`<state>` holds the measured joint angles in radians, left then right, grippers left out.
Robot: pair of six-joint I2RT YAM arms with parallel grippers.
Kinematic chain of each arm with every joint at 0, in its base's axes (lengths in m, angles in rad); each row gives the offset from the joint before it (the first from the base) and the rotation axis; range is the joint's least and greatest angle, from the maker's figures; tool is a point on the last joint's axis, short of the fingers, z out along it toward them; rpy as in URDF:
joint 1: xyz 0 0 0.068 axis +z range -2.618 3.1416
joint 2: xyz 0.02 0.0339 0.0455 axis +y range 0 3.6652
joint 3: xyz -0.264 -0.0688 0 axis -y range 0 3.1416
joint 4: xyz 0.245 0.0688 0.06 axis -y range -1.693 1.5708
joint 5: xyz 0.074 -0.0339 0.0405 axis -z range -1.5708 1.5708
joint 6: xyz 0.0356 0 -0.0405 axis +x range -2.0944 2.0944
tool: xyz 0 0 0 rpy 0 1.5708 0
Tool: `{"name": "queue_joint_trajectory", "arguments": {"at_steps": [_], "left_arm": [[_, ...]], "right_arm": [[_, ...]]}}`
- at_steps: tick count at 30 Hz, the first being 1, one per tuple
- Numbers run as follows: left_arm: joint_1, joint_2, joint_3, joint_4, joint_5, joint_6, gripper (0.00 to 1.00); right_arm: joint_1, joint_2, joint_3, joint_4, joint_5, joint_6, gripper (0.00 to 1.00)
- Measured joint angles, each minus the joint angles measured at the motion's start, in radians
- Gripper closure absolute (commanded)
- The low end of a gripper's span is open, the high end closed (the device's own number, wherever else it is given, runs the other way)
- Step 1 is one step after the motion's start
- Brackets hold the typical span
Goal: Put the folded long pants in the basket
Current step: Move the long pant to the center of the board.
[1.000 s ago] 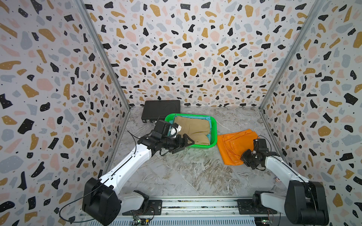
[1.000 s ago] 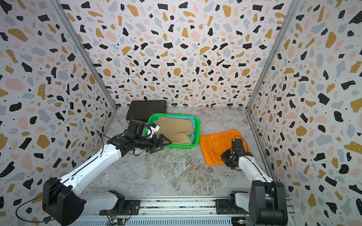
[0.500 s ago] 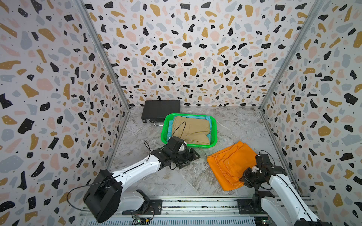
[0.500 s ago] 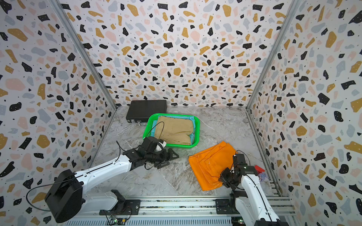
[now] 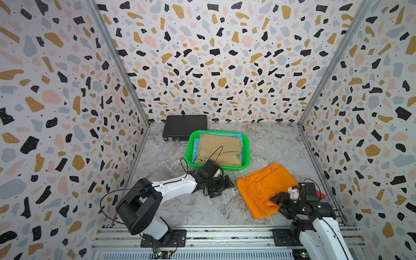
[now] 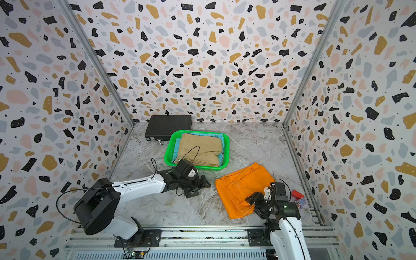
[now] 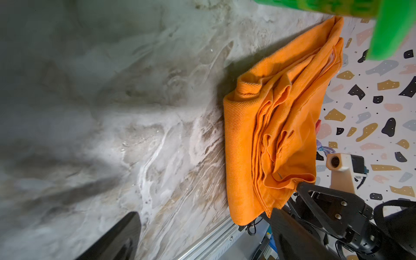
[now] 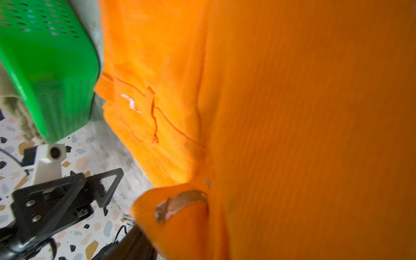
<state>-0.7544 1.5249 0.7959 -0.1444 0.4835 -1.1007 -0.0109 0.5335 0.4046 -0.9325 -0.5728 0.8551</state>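
While the orange long pants [image 5: 262, 190] lie loosely folded on the marble-patterned table [image 5: 198, 209], to the near right of the green basket [image 5: 188, 153] and apart from it, two other pairs already rest inside. The khaki long pants [image 5: 219, 147] are on top, and the teal long pants [image 5: 240, 136] show at the edges beneath. The right gripper [image 5: 278, 205] sits at the orange pair's near right corner, its jaws parted with the cloth's edge between them. In the right wrist view a fold of orange drapes over one finger [image 8: 180, 200]. The left gripper [image 5: 222, 189] hovers low over bare table, just left of the orange pair and just in front of the basket's near rim, its jaws spread wide and holding nothing. A flat black case [image 5: 184, 126] lies against the far wall, just beside the basket's far left corner. Terrazzo-patterned walls enclose the scene on three sides.
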Motion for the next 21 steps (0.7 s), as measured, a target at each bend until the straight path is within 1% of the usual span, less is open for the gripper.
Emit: {"name": "queue_joint_trajectory", "arguments": {"at_steps": [2, 5, 9, 12, 14, 17, 20, 21], "left_arm": [[-0.010, 0.027, 0.021, 0.000, 0.000, 0.000, 0.06], [-0.031, 0.094, 0.064, 0.002, 0.001, -0.001, 0.06], [-0.069, 0.190, 0.115, 0.003, 0.008, -0.011, 0.06], [-0.089, 0.222, 0.149, 0.010, 0.016, -0.020, 0.07], [-0.100, 0.237, 0.165, 0.011, 0.016, -0.027, 0.09], [-0.119, 0.277, 0.208, 0.007, 0.017, -0.040, 0.14], [-0.134, 0.319, 0.252, 0.010, 0.016, -0.053, 0.21], [-0.141, 0.330, 0.264, 0.013, 0.013, -0.057, 0.26]], "right_arm": [[0.000, 0.006, 0.048, -0.046, -0.047, 0.005, 0.26], [0.000, 0.036, 0.119, -0.173, -0.120, -0.008, 0.24], [0.000, 0.095, 0.220, -0.319, -0.186, -0.070, 0.21], [0.000, 0.101, 0.274, -0.377, -0.219, -0.106, 0.21], [0.000, 0.101, 0.277, -0.371, -0.240, -0.109, 0.21], [0.000, 0.116, 0.264, -0.307, -0.261, -0.083, 0.22], [0.000, 0.141, 0.262, -0.207, -0.267, -0.047, 0.21], [0.000, 0.154, 0.267, -0.175, -0.265, -0.040, 0.21]]}}
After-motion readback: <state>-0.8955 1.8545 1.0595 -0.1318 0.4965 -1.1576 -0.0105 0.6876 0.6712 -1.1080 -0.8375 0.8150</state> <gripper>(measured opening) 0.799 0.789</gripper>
